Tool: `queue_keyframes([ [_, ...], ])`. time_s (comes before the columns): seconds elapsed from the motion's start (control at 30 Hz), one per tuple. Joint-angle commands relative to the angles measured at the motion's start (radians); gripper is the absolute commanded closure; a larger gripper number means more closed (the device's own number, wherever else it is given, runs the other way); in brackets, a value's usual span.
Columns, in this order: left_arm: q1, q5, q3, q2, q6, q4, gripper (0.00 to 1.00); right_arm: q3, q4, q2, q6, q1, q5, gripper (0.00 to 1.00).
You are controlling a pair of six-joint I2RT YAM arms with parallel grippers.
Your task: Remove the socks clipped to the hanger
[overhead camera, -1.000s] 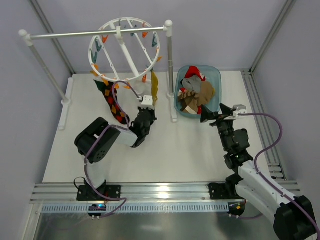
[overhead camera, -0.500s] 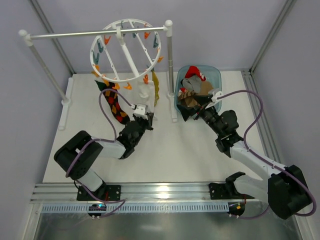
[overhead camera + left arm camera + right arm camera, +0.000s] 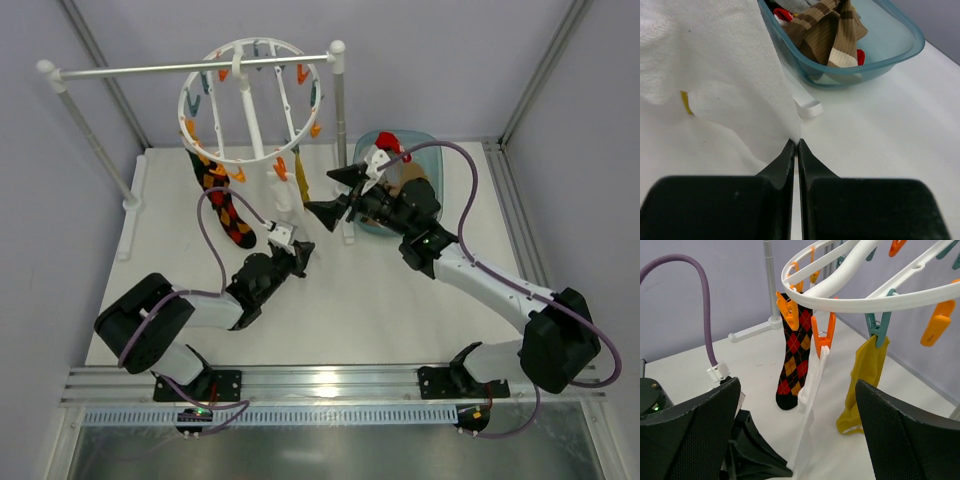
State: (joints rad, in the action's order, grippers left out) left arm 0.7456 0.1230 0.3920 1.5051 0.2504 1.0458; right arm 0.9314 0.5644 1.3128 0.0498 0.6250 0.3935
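The white wheel hanger [image 3: 250,100] hangs from a rail. It holds a dark argyle sock [image 3: 225,205], a white sock [image 3: 280,195] and a yellow sock [image 3: 300,180]. In the right wrist view an orange clip [image 3: 822,337] holds the white sock [image 3: 812,385], a teal clip [image 3: 879,327] holds the yellow sock [image 3: 865,375], and the argyle sock [image 3: 795,355] hangs behind. My left gripper [image 3: 298,250] is shut on the white sock's lower end [image 3: 715,75], which runs taut. My right gripper [image 3: 333,195] is open and empty, its wide jaws facing the white and yellow socks [image 3: 799,405].
A teal basin [image 3: 425,145] behind my right arm holds brown-striped socks [image 3: 825,35] and a red-and-white one. The straight white rail stand [image 3: 190,68] has a post [image 3: 340,130] close to my right gripper. Purple cables loop over both arms.
My right arm has swung left from the basin to the hanging socks, open. My left gripper has drawn nearer with the white sock's end, and the hanger has turned slightly.
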Motion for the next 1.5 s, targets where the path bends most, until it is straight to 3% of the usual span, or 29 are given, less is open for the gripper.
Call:
queue_keyframes([
  [0.0,0.005,-0.046,-0.016,-0.051,-0.013,0.010,1.00,0.112,-0.080,0.061,-0.045,0.010,0.056,0.05],
  [0.47,0.006,-0.042,-0.031,-0.068,-0.022,-0.013,1.00,0.340,-0.048,0.319,-0.028,0.028,0.131,0.06],
  [1.03,0.005,-0.054,-0.022,-0.046,-0.022,-0.010,1.00,0.380,0.104,0.431,-0.027,0.033,0.097,0.06],
  [1.13,0.005,-0.057,-0.022,-0.042,-0.023,-0.009,1.00,0.395,0.112,0.448,-0.022,0.035,0.099,0.09],
  [1.23,0.005,-0.059,-0.019,-0.036,-0.023,-0.007,1.00,0.377,0.163,0.448,-0.007,0.033,0.099,0.20],
  [1.47,0.005,-0.069,-0.008,-0.014,-0.020,-0.007,1.00,0.328,0.276,0.445,0.028,0.035,0.097,0.30],
])
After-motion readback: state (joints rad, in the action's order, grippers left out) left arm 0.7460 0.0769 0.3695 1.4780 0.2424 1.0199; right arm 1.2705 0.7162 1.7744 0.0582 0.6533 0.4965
